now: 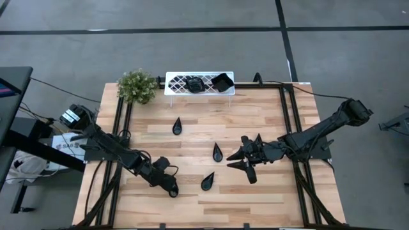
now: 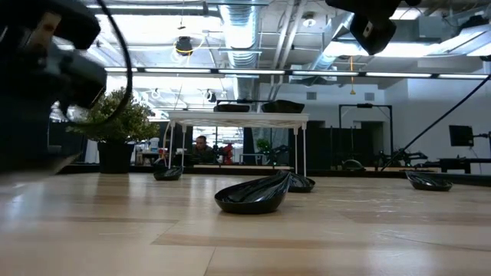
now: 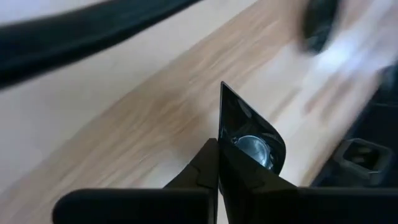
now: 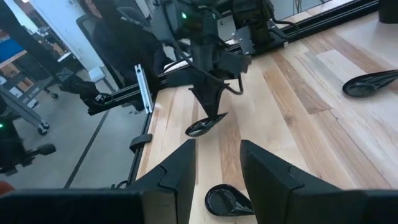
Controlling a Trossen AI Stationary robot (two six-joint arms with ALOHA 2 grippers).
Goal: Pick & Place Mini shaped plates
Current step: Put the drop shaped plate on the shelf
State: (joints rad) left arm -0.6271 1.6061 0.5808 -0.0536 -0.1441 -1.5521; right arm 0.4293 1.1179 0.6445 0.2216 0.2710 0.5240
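Four black teardrop mini plates lie flat on the wooden table (image 1: 268,191): one (image 1: 177,126) toward the far side, one (image 1: 217,152) in the middle, one (image 1: 208,181) nearer the front, one at the right, partly hidden under my right arm. Another two sit on the white lattice tray (image 1: 199,84). My left gripper (image 1: 171,187), at the near left, is shut on a further black plate (image 3: 249,140). My right gripper (image 1: 246,158) hovers open right of the middle, above the table; in its wrist view (image 4: 217,168) one plate (image 4: 227,200) lies below its fingers. My left gripper pinches the plate's rim (image 3: 221,144) between its two fingers. The fingers slant down from above, coming from the table's left. The plate (image 4: 207,126) hangs tilted below the fingertips, its pointed tip (image 3: 222,85) away from the gripper. Whether its lower edge touches the table, I cannot tell.
A small green potted plant (image 1: 137,86) stands at the far left corner beside the tray, which is raised on legs (image 2: 238,119). Black rails (image 1: 291,128) run along both sides of the table. Bare wood lies along the near edge.
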